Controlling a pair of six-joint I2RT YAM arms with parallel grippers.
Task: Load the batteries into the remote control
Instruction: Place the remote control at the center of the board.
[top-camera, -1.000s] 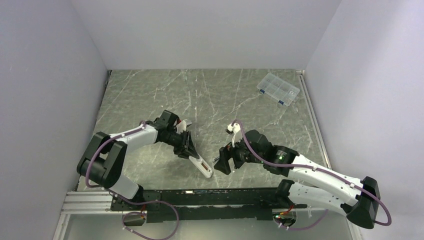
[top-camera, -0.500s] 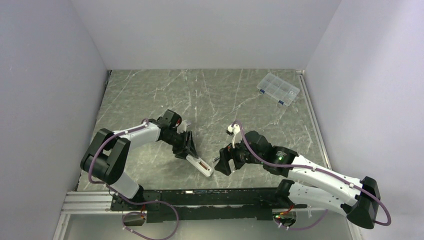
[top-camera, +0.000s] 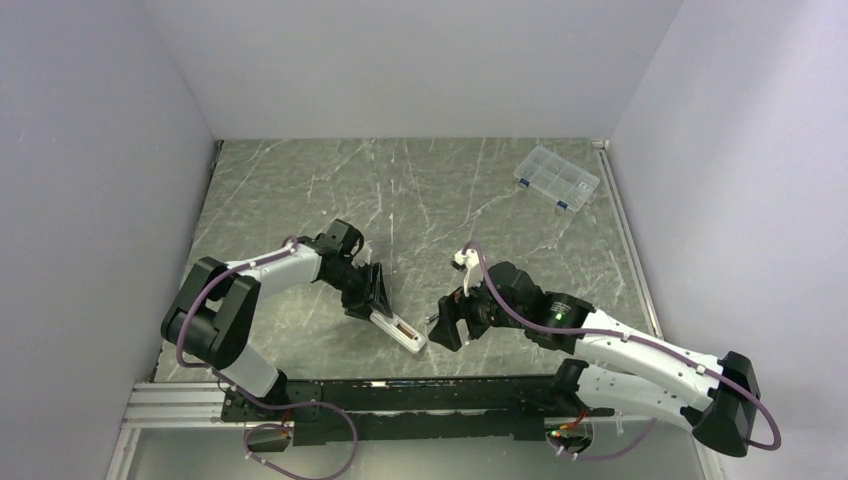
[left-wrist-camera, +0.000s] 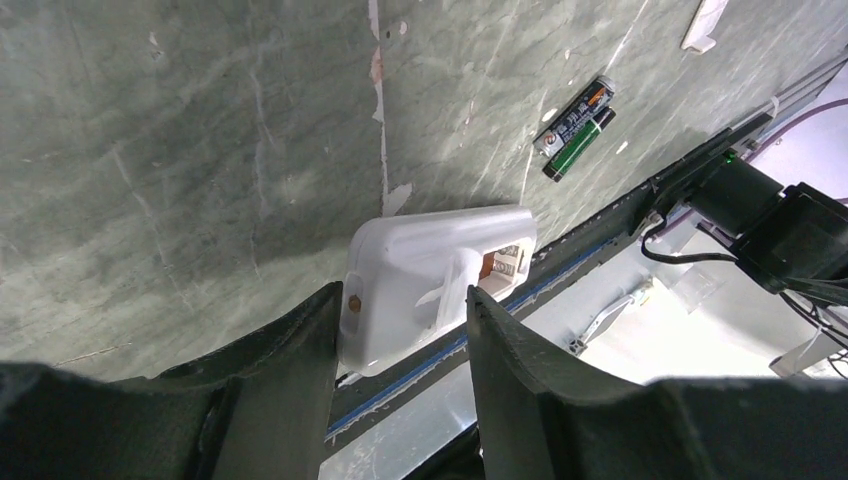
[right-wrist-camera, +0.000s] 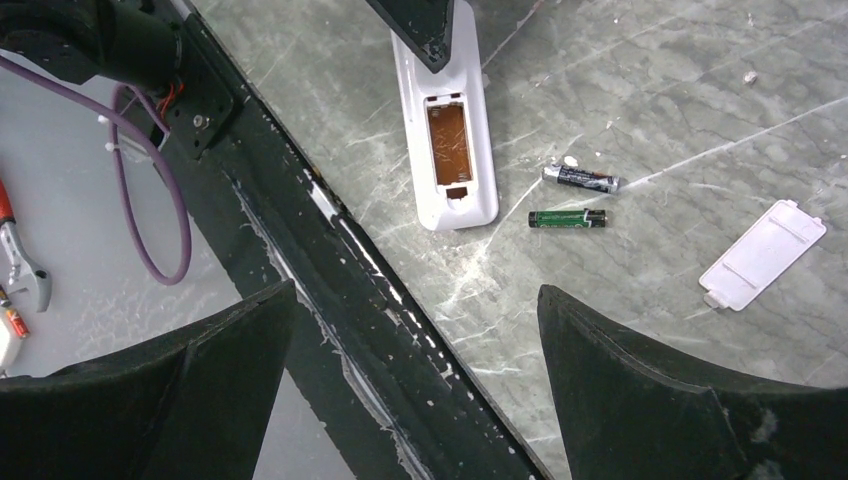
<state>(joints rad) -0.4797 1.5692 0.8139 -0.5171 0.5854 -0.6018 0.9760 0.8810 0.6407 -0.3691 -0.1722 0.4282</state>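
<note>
Right pincer, wide and empty, hovers over two batteries lying at frame centre, right of the open remote control; left pincer straddles the remote's upper end, grip indeterminate. Best practice: descend across one battery's middle.

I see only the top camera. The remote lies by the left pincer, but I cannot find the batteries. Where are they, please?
Observer: The right wrist view shows both batteries lying close together on the table, just beside the remote and not touching it.
Operator: Is the battery compartment open?
Observer: Yes. The compartment faces up, uncovered, and it is empty.
Operator: And where is its cover?
Observer: The cover lies flat on the table, on the far side of the batteries from the remote.
</note>
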